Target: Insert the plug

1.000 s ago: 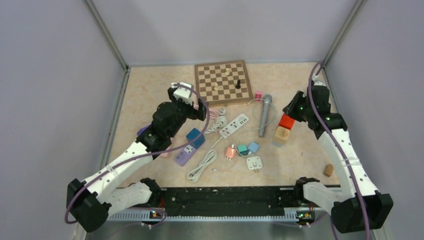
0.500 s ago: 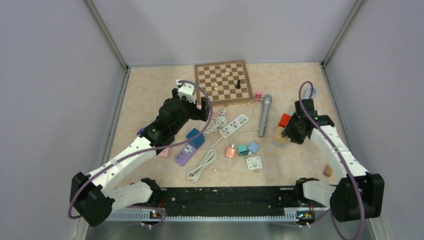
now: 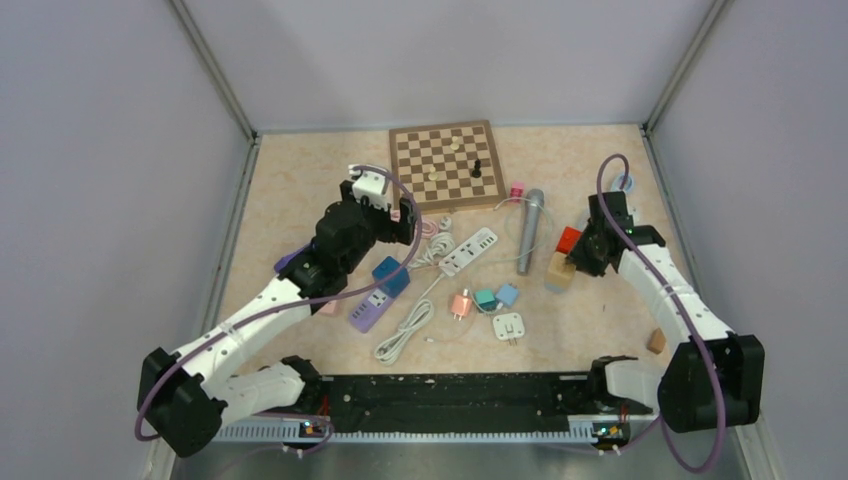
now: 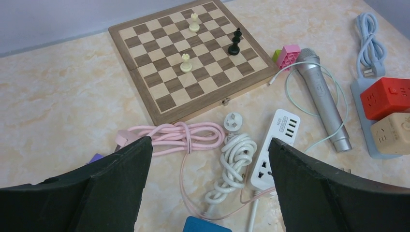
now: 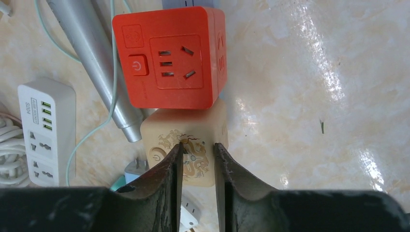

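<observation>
Right tool [image 5: 197,147] is coming down low over the beige socket cube [image 5: 162,140], jaws narrowly apart and gripping nothing. A second ago it was hanging higher, by the red socket cube [image 5: 167,58]. Left tool [image 4: 210,145] is hovering wide apart and empty over the pink cable [image 4: 169,135], shifted only slightly since earlier. White plug [image 4: 233,122] is lying loose on the surface [image 4: 58,96], just beside the white power strip [image 4: 275,145], unmoved. Likely meaning: nothing is getting picked up yet; the beige socket cube is being pressed down into the blue power strip.

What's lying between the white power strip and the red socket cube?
A silver microphone lies between the white power strip and the red socket cube; the left wrist view shows it.
</observation>
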{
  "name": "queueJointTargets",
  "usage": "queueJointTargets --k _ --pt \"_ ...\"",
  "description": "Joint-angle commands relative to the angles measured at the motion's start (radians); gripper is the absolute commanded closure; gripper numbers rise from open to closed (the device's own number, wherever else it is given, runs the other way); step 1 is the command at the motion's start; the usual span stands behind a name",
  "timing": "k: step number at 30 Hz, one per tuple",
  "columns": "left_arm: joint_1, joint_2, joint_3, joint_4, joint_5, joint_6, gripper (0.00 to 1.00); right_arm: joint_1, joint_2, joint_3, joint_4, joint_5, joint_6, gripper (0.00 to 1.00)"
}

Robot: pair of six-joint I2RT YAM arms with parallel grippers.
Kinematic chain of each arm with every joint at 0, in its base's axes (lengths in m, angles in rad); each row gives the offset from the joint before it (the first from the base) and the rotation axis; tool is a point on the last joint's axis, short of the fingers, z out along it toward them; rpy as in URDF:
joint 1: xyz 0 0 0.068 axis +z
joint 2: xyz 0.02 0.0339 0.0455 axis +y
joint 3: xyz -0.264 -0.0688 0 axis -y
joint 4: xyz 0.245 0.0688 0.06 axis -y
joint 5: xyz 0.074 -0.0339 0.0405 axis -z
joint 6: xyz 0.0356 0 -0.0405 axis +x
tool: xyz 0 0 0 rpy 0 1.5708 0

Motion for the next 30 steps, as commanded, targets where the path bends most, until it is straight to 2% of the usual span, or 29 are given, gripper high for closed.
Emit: queueJointTargets --k 1,6,11,13,16,20,24,26,28,30 --pt "0.006 -0.037 -0.029 0.068 -0.022 0.012 0.05 -0.002 0.027 -0.101 -0.048 0.007 0.017 0.76" --pt "0.006 -0.042 -0.046 0.073 -0.030 0.012 0.05 -0.002 0.023 -0.136 -0.077 -0.008 0.027 0.83" --pt "0.005 -0.046 -0.057 0.076 -0.030 0.014 0.05 -0.002 0.041 -0.157 -0.077 -0.039 0.035 1.00" --pt "0.006 -0.043 -0.055 0.077 -0.002 0.019 0.05 -0.002 0.051 -0.164 -0.076 -0.060 0.037 1.00" --pt "0.006 -0.022 -0.031 0.068 0.119 0.019 0.05 -0.002 0.048 -0.177 -0.072 -0.080 0.039 1.00" --pt "0.005 0.102 0.062 0.042 0.386 -0.078 0.09 -0.002 0.033 -0.154 -0.074 -0.103 0.038 0.99" --pt "0.005 0.288 0.175 0.102 0.634 -0.222 0.12 -0.003 0.022 -0.138 -0.062 -0.170 0.038 0.86" --pt "0.006 0.412 0.280 0.096 0.743 -0.276 0.17 -0.002 0.019 -0.141 -0.055 -0.202 0.044 0.83" --pt "0.000 0.560 0.409 0.077 0.916 -0.352 0.26 -0.002 0.015 -0.146 -0.050 -0.219 0.045 0.83" --pt "-0.028 0.683 0.534 0.057 0.949 -0.396 0.32 -0.003 0.013 -0.145 -0.062 -0.209 0.044 0.83"
